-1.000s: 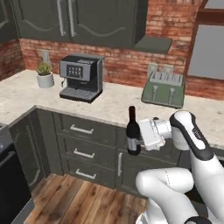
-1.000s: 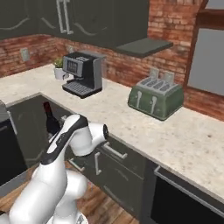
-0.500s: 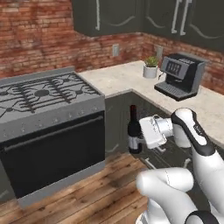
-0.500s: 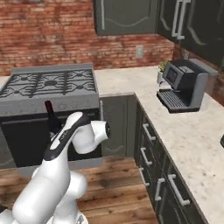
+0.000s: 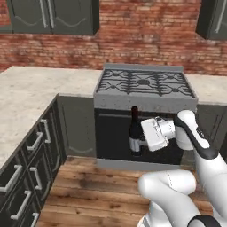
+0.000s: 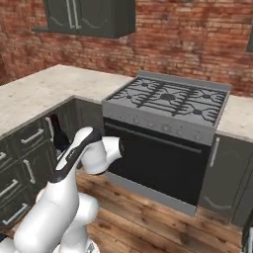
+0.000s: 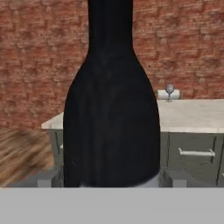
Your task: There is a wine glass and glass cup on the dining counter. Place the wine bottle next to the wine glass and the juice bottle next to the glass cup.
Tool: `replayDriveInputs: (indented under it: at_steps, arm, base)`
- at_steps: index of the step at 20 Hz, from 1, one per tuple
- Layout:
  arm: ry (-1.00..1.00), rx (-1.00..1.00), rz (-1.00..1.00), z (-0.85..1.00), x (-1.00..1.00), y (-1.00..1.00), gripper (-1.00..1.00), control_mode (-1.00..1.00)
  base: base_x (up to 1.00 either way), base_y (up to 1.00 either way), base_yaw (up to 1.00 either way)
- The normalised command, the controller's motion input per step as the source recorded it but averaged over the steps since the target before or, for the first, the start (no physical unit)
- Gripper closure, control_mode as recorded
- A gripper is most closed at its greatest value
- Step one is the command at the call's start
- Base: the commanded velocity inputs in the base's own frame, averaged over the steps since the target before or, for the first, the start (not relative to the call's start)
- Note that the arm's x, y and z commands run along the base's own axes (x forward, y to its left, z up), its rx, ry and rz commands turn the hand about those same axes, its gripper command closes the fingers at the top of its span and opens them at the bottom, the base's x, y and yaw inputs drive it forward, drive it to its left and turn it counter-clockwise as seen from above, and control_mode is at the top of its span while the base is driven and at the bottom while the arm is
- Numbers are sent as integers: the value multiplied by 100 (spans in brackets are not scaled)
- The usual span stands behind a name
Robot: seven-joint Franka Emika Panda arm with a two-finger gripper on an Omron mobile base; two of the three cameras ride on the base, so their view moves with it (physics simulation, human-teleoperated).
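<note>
Left base view: claw (image 5: 141,142) clamped on wine bottle (image 5: 135,135), upright, carried in front of the stove (image 5: 144,84). Hand view: wine glass (image 7: 169,92) on far bench (image 7: 192,114). Neither bottle placed yet; juice bottle comes after.

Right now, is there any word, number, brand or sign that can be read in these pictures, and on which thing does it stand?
There is none that can be read.
wine bottle, held upright in the gripper: its label face is turned so that no letters show; the hand view shows plain black glass.
stove: no readable marks on its front.
cabinets and brick wall: no writing.
</note>
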Motion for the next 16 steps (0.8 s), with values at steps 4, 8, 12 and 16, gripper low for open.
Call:
replayDriveInputs:
  at_steps: [4, 8, 12, 16]
  arm:
    - [0, 0, 0, 0, 0, 0, 100, 100]
    - [0, 0, 0, 0, 0, 0, 100, 100]
    - [0, 0, 0, 0, 0, 0, 100, 100]
    - [0, 0, 0, 0, 0, 0, 100, 100]
  base:
    - [-2, 0, 100]
    - [-2, 0, 100]
    - [-2, 0, 100]
    - [-3, 3, 100]
